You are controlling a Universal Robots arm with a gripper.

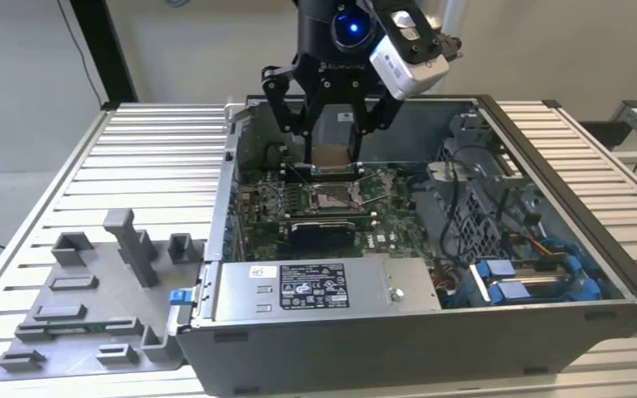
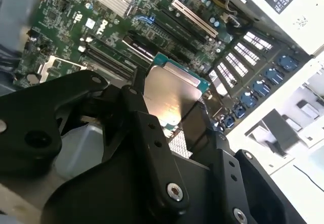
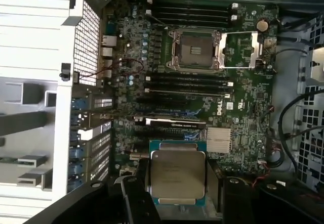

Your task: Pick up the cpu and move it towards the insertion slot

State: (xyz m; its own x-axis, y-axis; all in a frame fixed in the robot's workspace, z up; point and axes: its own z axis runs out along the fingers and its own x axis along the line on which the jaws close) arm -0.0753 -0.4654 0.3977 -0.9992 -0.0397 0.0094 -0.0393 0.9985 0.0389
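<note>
My gripper [image 1: 330,162] hangs inside the open computer case, shut on the cpu [image 1: 332,152], a thin square chip with a pale silver face. Both wrist views show the cpu [image 3: 177,178] [image 2: 172,95] clamped by its edges between the black fingers [image 3: 135,183], above the green motherboard. The insertion slot [image 3: 195,49], a square socket with a shiny metal frame and dark centre, lies open on the board with its lid swung aside. In the exterior view the insertion slot [image 1: 335,196] sits just below the held cpu, nearer the camera, with a gap between them.
The case walls [image 1: 230,191] ring the board. A silver power-supply box [image 1: 308,286] spans the front, and blue drive bays [image 1: 529,278] and cables [image 1: 463,199] fill the exterior view's right. A grey plastic tray [image 1: 86,307] with upright blocks lies on the slatted table on the exterior view's left.
</note>
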